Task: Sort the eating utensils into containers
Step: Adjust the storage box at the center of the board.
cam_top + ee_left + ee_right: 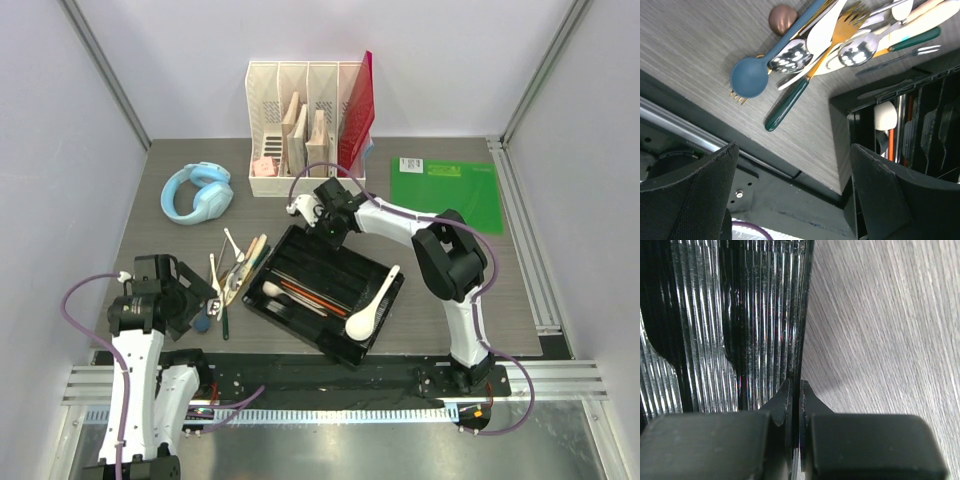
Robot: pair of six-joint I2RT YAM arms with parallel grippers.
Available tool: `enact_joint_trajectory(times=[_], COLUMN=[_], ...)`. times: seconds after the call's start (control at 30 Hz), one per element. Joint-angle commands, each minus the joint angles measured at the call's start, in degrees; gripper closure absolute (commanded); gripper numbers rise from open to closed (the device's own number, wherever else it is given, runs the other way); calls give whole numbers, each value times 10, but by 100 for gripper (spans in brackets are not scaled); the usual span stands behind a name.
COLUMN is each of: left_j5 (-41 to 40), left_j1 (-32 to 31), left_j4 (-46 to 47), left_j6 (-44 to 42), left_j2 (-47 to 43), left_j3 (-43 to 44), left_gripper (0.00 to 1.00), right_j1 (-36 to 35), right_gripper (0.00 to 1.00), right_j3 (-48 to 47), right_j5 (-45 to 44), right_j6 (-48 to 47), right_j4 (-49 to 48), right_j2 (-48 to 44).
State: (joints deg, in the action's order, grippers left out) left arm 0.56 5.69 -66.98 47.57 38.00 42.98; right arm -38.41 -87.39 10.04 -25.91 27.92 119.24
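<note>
Sorting partly done: some pieces lie in the tray, a heap still waits beside it.

In the shallow black plastic divided tray point(345, 268) we see chopsticks point(312, 297) and a large white ceramic soup spoon point(370, 308). Mixed gold, silver and green-handled spoons and forks point(235, 270) remain on the grey wood-grain tabletop point(450, 300), just left of it. The left arm point(140, 320) hangs near them, jaws released and empty. The right arm point(440, 255) has its jaws clenched on the tray's far rim.

Lit brightly and evenly from overhead, with only soft short shadows in the top view; glints off silver spoons point(790, 57), streaks glare down the ribbed black tray point(760, 315), blurs the nearest fingertips point(782, 401)
</note>
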Motion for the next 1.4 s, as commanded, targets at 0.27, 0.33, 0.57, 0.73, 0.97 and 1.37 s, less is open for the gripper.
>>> enact_joint_trajectory(times=[0.27,0.33,0.57,0.73,0.97,1.37], left_j5=[4,5,3,6,8,10], left_j1=[-1,-2,-1,-1,-2,-1], left_j4=[-38,-41,-42,-38,-30,11], left_j6=[-30,-32,-33,-32,-32,-30], left_j2=[-1,-2,-6,-7,-8,25], left_j3=[25,24,17,11,5,32], left_gripper=[9,9,9,9,9,11], right_j1=[56,60,62,50,24,16], right_gripper=[99,99,99,99,99,43], right_j3=[-93,-117,-155,-164,-152,-75], right_j5=[63,70,160,182,199,128], right_j6=[-174,-177,-179,-176,-184,-94], right_j4=[-77,-76,-68,-65,-58,-100], right_j2=[51,62,86,92,86,-22])
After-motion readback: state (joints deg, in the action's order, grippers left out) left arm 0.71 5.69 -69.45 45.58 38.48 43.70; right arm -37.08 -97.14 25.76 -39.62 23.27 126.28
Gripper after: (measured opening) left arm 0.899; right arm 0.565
